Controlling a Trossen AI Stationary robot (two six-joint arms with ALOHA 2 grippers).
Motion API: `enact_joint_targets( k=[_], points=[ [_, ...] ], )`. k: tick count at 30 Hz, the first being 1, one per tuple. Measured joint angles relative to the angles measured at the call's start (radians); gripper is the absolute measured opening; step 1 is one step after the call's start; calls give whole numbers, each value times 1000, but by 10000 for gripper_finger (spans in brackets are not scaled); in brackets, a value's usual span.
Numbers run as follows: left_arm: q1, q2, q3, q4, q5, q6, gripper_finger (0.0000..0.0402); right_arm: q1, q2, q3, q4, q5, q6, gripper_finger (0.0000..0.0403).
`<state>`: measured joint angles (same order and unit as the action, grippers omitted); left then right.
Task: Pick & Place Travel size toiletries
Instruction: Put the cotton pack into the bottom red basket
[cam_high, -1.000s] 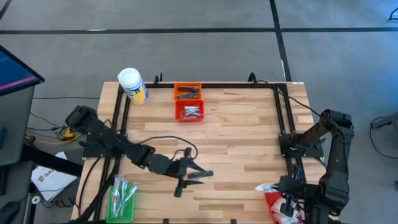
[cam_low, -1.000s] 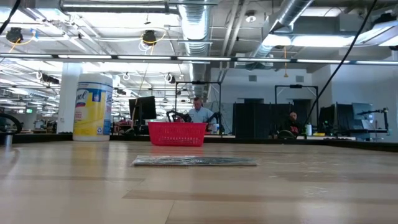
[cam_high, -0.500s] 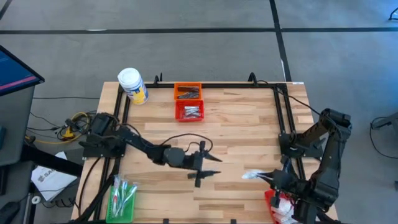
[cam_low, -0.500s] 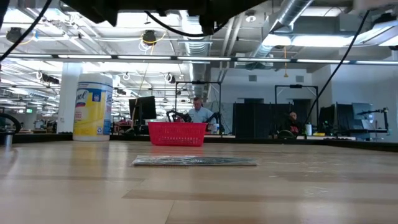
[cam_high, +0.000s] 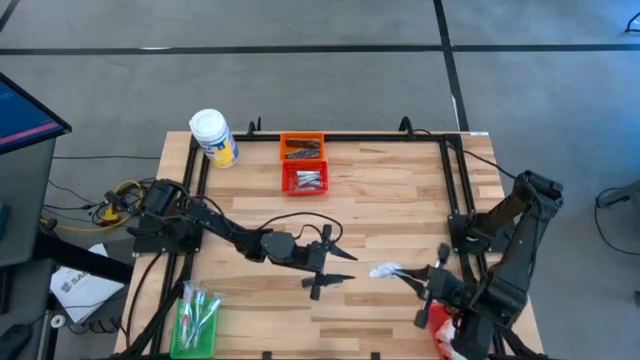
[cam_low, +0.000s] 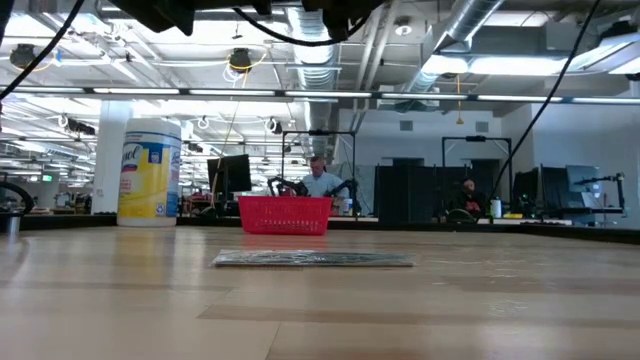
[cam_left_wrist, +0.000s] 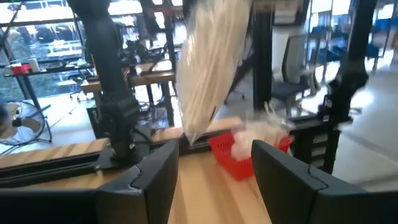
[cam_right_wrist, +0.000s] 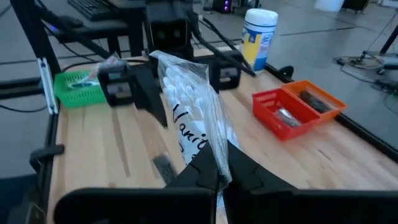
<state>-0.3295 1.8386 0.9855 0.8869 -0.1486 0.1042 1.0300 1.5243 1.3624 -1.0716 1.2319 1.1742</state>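
White packet in right pincer

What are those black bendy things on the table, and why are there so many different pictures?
They are two robot arms, each ending in a claw. One picture looks down from above, one peeks across the wooden table at tabletop height, and two come from cameras on the arms' wrists. The right claw is pinched shut on a clear plastic packet with white things inside. The left claw is open and empty, facing it. On the table stand a white jar, orange, red and green baskets, and a flat foil sachet.
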Motion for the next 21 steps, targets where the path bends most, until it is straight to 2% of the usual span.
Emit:
enact_joint_targets(
  k=[3,7,10,13,17,21],
  points=[
    [-12,-22,0,-83,-1,54,195,-59,-27,0,207,-59,-242,0],
    [-29,-112,0,-209,-25,99,195,-145,-62,2,503,-195,-599,0],
    [-43,-196,0,-330,-28,100,195,-211,-78,2,637,-301,-754,0],
    [-64,-285,0,-467,-31,99,195,-271,-92,2,666,-384,-780,0],
    [-88,-378,-8,-644,-75,85,195,-336,-93,2,665,-454,-732,0],
    [-99,-459,-105,-588,-87,80,195,-361,-65,1,676,-451,-694,0]
  ],
)
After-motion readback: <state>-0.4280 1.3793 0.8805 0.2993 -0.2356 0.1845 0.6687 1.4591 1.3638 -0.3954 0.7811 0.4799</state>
